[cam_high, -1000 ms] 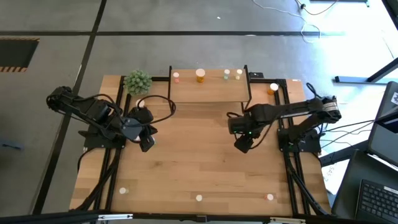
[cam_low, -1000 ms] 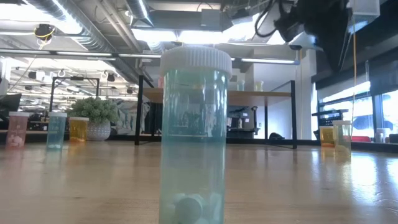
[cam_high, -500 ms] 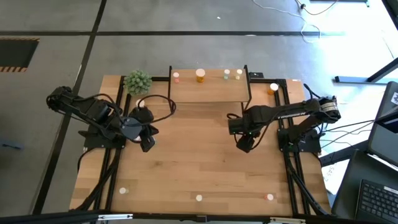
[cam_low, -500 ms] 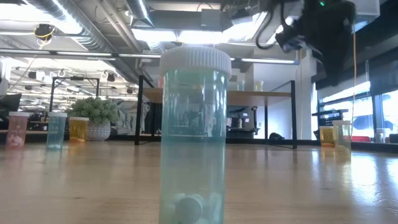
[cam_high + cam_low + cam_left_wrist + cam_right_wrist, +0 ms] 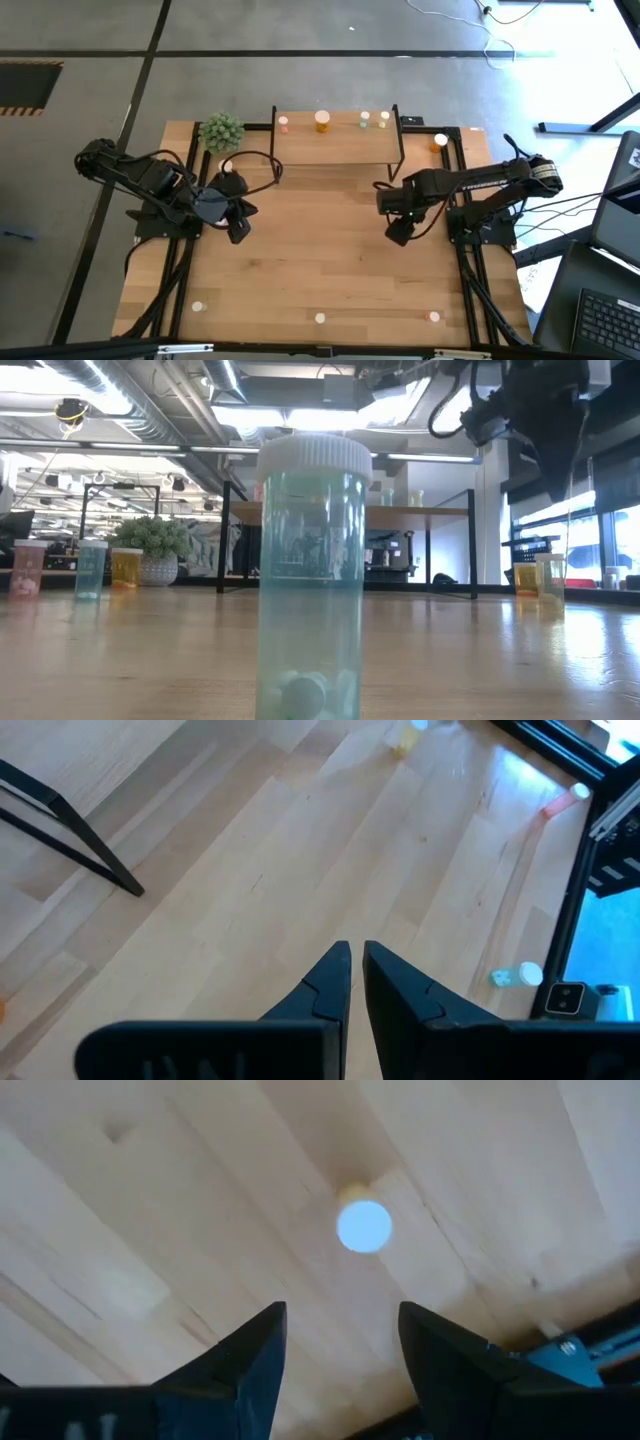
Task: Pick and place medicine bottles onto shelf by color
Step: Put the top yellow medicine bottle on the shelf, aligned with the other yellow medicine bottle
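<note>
- Hanging above the right part of the table (image 5: 330, 270), the right gripper (image 5: 397, 233) has its fingers (image 5: 250, 1355) about half open, with nothing between them.
- The right wrist view looks down on one bottle with a pale cap (image 5: 364, 1226), which stands on the wood ahead of the open fingers, apart from them.
- The left gripper (image 5: 237, 228) waits over the left part of the table, and its fingers (image 5: 335, 982) are almost closed, with only a narrow gap and nothing held.
- The shelf (image 5: 336, 143) stands at the far edge of the table, in the middle. Four medicine bottles stand on it along its far side: a pink one (image 5: 284, 124) at the left end, a bigger orange one (image 5: 323, 121) near the middle, and two pale green-yellow ones (image 5: 365, 120) (image 5: 384, 119) toward the right end.
- Another orange bottle (image 5: 440, 141) stands on the table near the far right corner, beside the shelf.
- Three bottles stand along the near edge of the table: one near the left corner (image 5: 198, 307), one in the middle (image 5: 319, 319), one near the right corner (image 5: 433, 317).
- The green plant (image 5: 221, 131) stands just left of the shelf.
- In the low view a blue-green bottle with a white cap (image 5: 313, 575) stands very close to the camera, with pale pills at its bottom.
</note>
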Robot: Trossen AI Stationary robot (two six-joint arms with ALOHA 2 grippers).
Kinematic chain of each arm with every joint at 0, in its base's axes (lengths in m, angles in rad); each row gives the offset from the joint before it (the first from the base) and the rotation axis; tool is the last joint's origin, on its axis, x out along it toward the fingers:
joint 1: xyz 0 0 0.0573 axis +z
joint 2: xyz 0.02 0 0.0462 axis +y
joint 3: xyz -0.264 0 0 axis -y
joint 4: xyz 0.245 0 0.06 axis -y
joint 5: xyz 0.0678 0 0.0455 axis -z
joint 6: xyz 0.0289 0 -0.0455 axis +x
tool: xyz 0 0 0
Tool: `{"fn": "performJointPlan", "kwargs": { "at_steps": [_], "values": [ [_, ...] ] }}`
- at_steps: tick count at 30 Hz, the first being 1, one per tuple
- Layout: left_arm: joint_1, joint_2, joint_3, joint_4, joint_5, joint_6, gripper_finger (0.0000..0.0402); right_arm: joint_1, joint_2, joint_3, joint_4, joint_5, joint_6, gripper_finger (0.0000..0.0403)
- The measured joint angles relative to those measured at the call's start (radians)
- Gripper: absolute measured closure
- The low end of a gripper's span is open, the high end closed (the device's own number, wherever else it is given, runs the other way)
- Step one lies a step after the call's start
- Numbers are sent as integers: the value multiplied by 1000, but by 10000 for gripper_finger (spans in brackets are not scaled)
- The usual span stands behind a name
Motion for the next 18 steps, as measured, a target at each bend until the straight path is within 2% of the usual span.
{"fn": "performJointPlan", "kwargs": {
  "at_steps": [18],
  "values": [
    [0, 0, 0, 55, -2, 27, 374, 0, 1, -209, 220, 3, 17, 206]
  ]
}}
